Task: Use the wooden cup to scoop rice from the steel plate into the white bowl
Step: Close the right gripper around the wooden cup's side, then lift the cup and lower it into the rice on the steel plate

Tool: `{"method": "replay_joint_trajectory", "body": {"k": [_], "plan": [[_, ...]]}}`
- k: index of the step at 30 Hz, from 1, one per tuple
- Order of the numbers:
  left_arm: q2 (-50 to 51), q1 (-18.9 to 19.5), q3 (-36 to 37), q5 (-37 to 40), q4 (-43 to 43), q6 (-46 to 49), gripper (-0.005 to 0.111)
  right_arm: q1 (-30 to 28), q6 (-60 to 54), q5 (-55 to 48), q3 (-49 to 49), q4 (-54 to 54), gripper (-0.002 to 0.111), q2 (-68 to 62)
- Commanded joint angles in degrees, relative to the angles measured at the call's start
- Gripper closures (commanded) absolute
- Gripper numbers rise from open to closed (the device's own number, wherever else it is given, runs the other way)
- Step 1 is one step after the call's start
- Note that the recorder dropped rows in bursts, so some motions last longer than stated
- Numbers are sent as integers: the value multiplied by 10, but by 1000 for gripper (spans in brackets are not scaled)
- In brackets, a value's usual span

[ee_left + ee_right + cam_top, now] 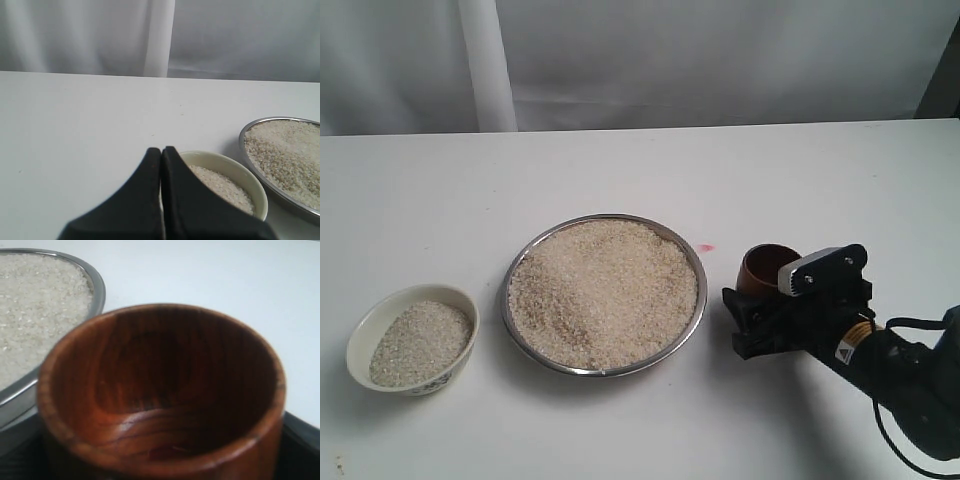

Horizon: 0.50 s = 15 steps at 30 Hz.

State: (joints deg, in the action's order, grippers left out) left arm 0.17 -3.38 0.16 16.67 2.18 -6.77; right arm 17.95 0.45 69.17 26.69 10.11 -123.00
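The steel plate [704, 297] sits mid-table, heaped with rice [605, 290]. To its left stands the white bowl [358, 335], partly filled with rice [420, 343]. Right of the plate is the wooden cup [767, 268], empty and upright, with my right gripper [748, 322] shut on it. In the right wrist view the cup [160, 390] fills the frame, with a dark finger [301, 437] at its side and the plate rim [98, 286] just beyond. My left gripper [161, 150] is shut on nothing, just short of the bowl [227, 164]. It does not show in the exterior view.
A small pink mark [707, 247] lies on the white table between plate and cup. A white curtain [720, 60] hangs behind the table's far edge. The plate's edge [243, 136] lies right beside the bowl in the left wrist view.
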Motion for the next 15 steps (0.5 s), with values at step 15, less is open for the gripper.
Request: {"method": "replay_joint_trajectory", "body": {"k": [15], "plan": [[-2, -2, -2, -3, -3, -3, 107, 24, 3, -523, 82, 30, 108, 321]]}}
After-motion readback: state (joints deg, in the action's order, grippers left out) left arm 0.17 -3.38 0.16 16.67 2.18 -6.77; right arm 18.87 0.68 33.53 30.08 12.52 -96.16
